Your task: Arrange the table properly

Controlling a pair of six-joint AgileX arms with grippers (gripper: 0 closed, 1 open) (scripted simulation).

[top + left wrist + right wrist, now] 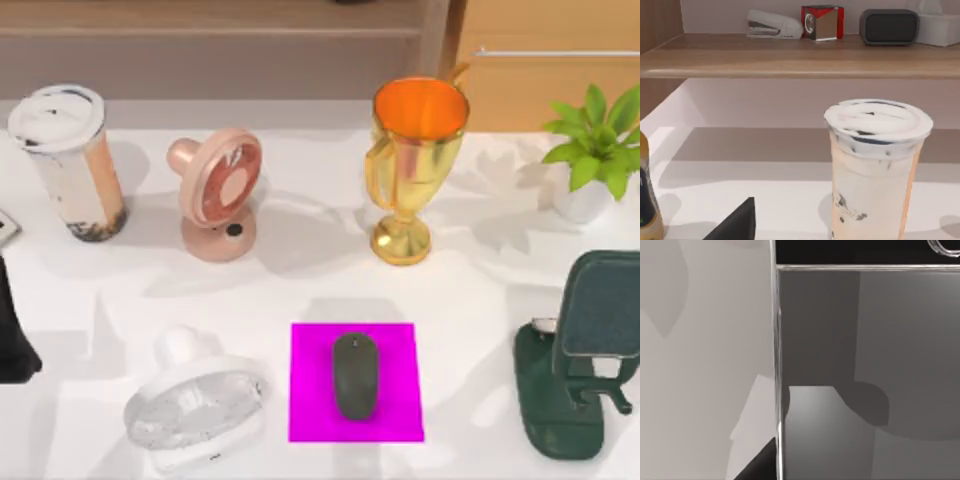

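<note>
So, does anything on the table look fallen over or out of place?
No. The white fan at the table's front left stands on its base, and the pink fan behind it stands upright. The mouse sits neatly on the magenta pad.

Green potted plant (598, 150) cut by top view's right edge; tall lidded milk-tea cup (874, 172) base cropped in left wrist view.

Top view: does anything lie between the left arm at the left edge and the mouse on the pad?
Yes: the white fan stands on the table, between the left arm and the mouse.
</note>
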